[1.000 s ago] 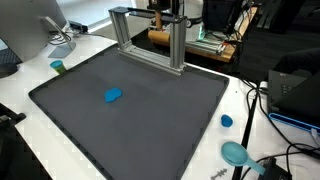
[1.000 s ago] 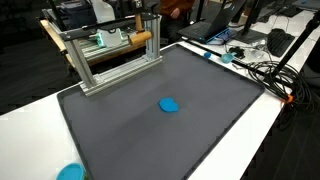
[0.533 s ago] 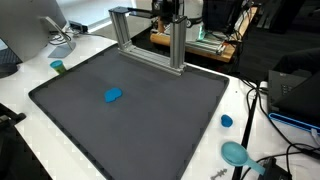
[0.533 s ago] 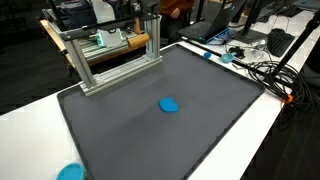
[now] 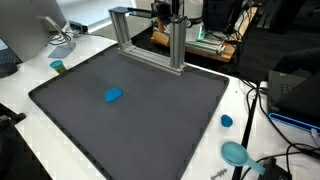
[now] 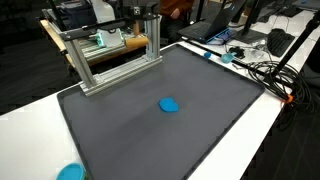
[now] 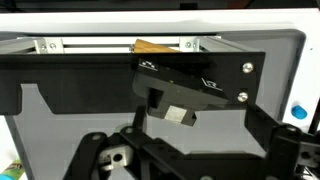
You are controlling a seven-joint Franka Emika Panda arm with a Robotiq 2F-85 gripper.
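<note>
Dark grey mat (image 5: 150, 115) on a white lab bench (image 5: 25, 80); pincer (image 5: 166, 13) hangs at its far edge, just above the aluminium frame (image 5: 179, 45), apparently high enough to clear the crossbar; its fingers are fully apart. A wooden mallet hangs from the frame below; a blue disc (image 5: 114, 95) lies well apart, mid-mat.

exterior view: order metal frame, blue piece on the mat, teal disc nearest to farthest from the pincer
1. metal frame, at the back, right by the pincer
2. blue piece, mid mat
3. teal disc, front corner, off the mat
</note>
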